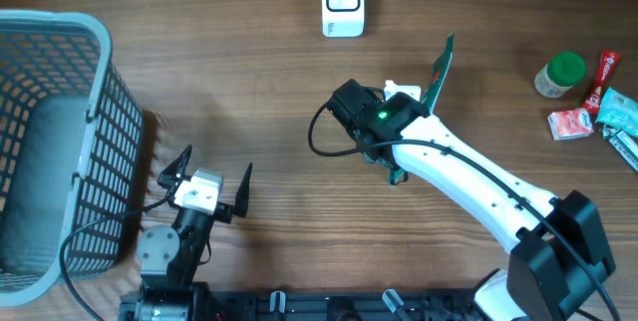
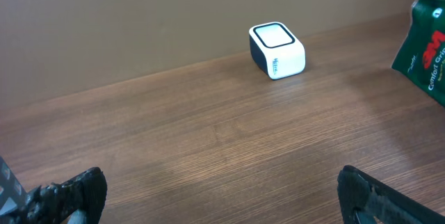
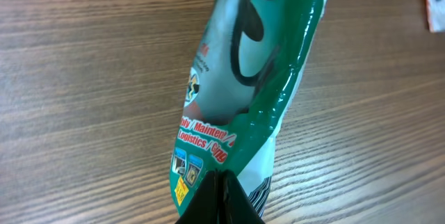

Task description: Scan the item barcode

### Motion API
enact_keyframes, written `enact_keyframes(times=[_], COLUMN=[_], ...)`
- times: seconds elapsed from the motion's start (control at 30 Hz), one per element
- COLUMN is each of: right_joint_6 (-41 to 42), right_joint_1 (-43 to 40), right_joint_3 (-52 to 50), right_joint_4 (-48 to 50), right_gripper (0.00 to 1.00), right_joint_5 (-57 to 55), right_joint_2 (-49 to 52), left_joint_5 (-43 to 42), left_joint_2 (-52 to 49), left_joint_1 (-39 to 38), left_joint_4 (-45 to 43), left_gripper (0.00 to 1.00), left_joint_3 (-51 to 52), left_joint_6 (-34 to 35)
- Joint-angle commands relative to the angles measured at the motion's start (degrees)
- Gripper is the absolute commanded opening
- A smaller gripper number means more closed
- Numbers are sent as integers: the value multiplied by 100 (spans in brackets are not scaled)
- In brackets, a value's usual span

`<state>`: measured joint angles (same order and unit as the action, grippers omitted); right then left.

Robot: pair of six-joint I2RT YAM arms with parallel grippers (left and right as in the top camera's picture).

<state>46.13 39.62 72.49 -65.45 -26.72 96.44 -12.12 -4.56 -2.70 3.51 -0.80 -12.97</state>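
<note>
Pinching green packet printed "Logistics": right claw.

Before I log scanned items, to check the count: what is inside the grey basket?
Only the bare grey floor of the basket shows; no item. Its left part runs out of frame, unseen.

You've got a grey mesh basket far left, green-capped jar and small packets far right, wood table.
</note>
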Motion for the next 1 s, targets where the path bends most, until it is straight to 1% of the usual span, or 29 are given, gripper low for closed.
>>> enact_keyframes(times=[0.0,0.1,0.13,0.17,0.2,0.27,0.3,0.33,0.37,0.4,0.43,0.47,0.5,0.53,0.57,0.6,0.67,0.73,0.83,0.9,0.97], right_joint_6=[-1150,-2201,-2387,-2411,-2385,-2315,-2306,-2304,-2308,-2291,-2028,-1655,-1292,-752,-345,-118,70,26,-608,-544,-573], right_joint_1=[52,52,52,52,52,52,52,52,50,39,-46,-177,-372,-710,-1032,-1237,-1617,-1812,-1864,-1912,-2092], right_joint_3=[164,175,175,175,175,173,173,173,173,173,173,173,168,149,52,-61,-273,-365,-365,-365,-365], right_joint_4=[361,1204,1432,1722,1810,1781,1714,1646,1596,1565,1517,1460,1427,1427,1541,1687,1993,2166,2516,2455,2562], right_gripper=[4,4,4,7,10,10,7,7,7,12,50,72,86,100,100,99,100,100,99,100,99], right_joint_5=[584,1606,1851,2210,2430,2634,2684,2682,2660,2616,2542,2461,2470,2470,2470,2483,2677,2693,2553,2218,2190], right_joint_2=[42,44,44,50,52,55,52,52,52,52,52,52,52,52,52,72,201,378,870,1228,1591], left_joint_5=[-72,-72,-72,-72,-72,-72,-72,-72,-72,-72,-72,-72,-72,-72,-72,-72,-70,-72,-72,-72,-72], left_joint_2=[42,42,42,42,42,42,42,42,42,42,42,42,42,42,42,42,42,42,42,42,42], left_joint_1=[-20,-20,-20,-20,-20,-20,-20,-20,-20,-20,-20,-20,-20,-20,-20,-20,-20,-20,-20,-20,-20], left_joint_4=[22,20,20,22,22,20,20,22,20,20,20,20,22,22,22,20,20,20,22,20,20], left_gripper=[100,100,100,100,100,100,100,100,100,100,100,100,100,100,100,100,100,100,100,100,100], left_joint_3=[22,22,22,20,22,22,20,20,22,22,20,20,22,20,20,20,22,22,22,22,22], left_joint_6=[33,33,33,33,33,33,33,33,33,33,33,33,33,33,33,33,33,33,33,33,33])
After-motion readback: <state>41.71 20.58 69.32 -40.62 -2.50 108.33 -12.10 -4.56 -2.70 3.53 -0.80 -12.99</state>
